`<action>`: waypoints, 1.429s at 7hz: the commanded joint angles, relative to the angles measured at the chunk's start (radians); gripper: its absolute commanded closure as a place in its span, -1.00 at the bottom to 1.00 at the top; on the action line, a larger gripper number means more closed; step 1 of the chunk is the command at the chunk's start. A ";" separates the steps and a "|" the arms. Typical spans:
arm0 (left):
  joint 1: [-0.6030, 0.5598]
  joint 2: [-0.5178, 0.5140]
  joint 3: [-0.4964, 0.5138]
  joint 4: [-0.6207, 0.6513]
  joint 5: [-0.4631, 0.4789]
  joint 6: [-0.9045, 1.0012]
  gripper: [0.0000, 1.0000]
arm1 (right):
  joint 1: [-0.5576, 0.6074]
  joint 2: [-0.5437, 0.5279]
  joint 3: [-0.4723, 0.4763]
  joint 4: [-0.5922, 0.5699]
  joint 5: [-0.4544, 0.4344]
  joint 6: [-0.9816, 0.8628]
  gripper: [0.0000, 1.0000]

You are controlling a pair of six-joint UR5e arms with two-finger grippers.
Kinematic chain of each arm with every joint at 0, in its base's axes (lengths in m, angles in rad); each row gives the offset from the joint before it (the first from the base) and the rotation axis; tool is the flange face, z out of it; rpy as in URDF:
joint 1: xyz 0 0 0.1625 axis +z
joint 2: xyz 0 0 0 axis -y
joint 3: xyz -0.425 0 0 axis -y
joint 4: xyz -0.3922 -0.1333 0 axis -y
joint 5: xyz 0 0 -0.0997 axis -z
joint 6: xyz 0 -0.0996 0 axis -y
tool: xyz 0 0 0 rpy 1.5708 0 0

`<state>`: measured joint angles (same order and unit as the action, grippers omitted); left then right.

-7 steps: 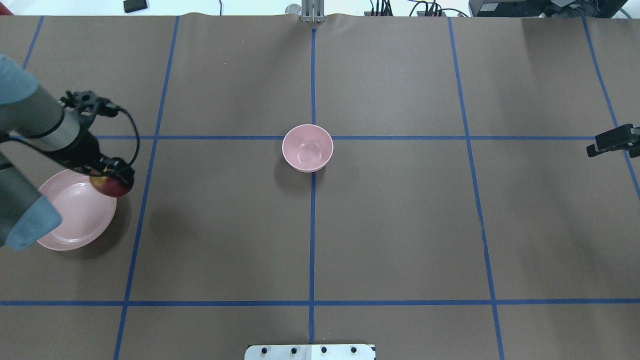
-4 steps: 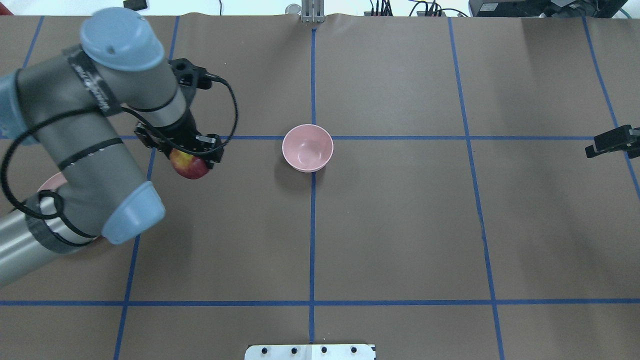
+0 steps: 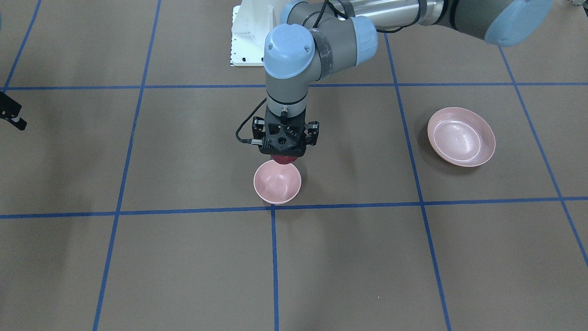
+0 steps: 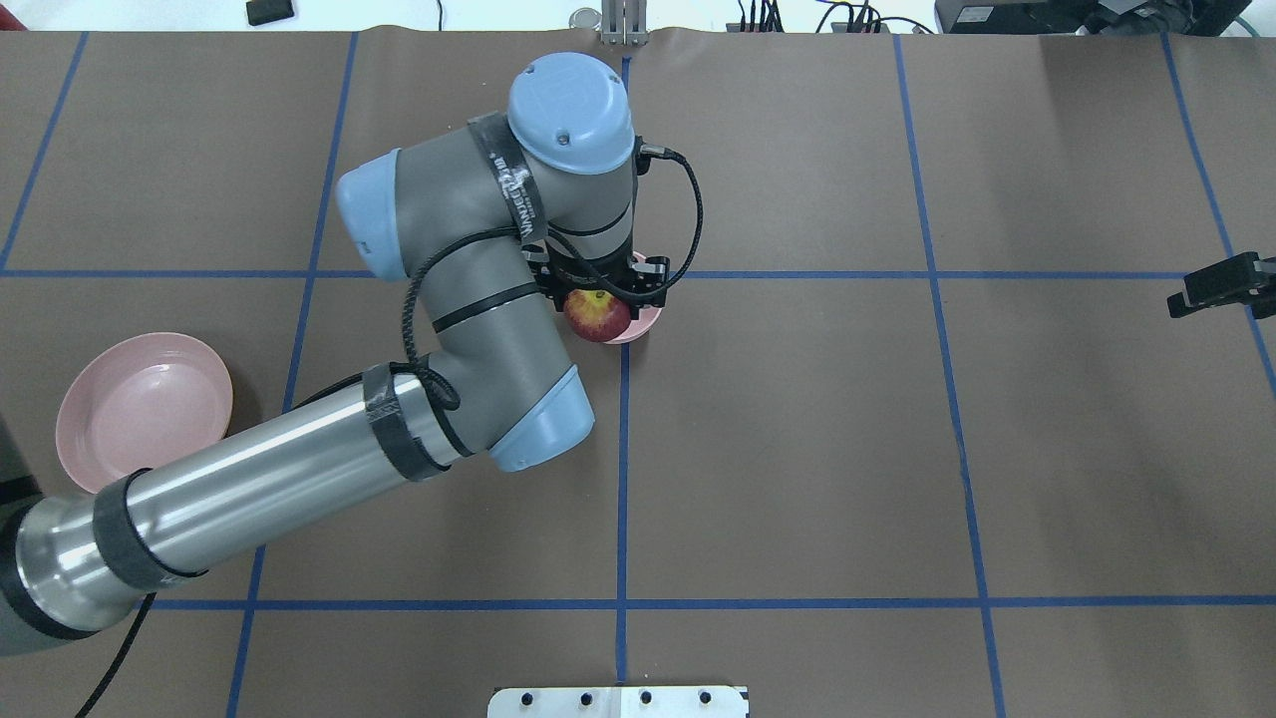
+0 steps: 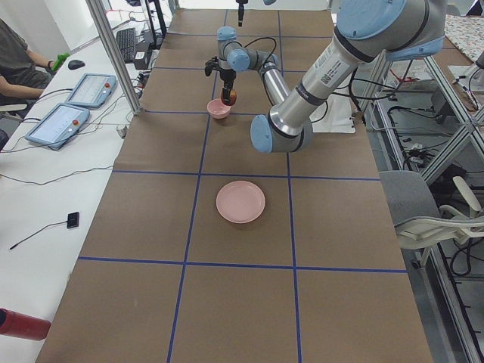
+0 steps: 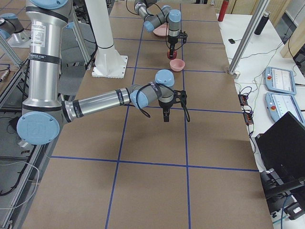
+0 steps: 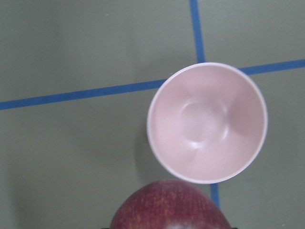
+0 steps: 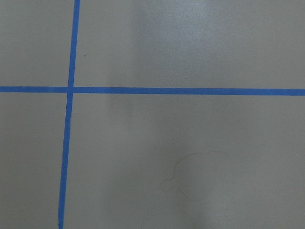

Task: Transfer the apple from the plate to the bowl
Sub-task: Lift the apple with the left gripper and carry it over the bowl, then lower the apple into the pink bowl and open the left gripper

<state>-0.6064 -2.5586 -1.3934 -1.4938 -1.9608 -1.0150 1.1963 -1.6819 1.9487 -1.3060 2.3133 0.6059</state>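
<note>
The apple (image 4: 596, 314) hangs clear of the surface (image 4: 797, 449), clamped in the left tool (image 3: 284, 154). The bowl (image 3: 277, 184) sits below the tool and slightly beyond it, away from the robot's base, so the apple seems to be over the near rim, not the centre. The emptied plate (image 3: 460, 136) lies well off sideways. The right tool (image 4: 1221, 282) is far away, and I cannot tell whether it is wide or narrow.

White lettering on arm band (image 4: 517, 189), illegible
</note>
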 commanded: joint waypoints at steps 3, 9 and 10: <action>-0.006 -0.069 0.157 -0.066 0.003 0.012 1.00 | -0.004 0.001 -0.004 0.001 0.000 0.002 -1.00; -0.018 -0.065 0.209 -0.129 0.014 0.001 -0.51 | -0.010 0.002 -0.016 0.005 0.000 0.002 -1.00; -0.018 -0.063 0.236 -0.175 0.014 -0.002 -0.95 | -0.010 0.001 -0.020 0.005 0.000 0.002 -1.00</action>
<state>-0.6241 -2.6232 -1.1826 -1.6282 -1.9473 -1.0125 1.1866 -1.6803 1.9316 -1.3010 2.3132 0.6075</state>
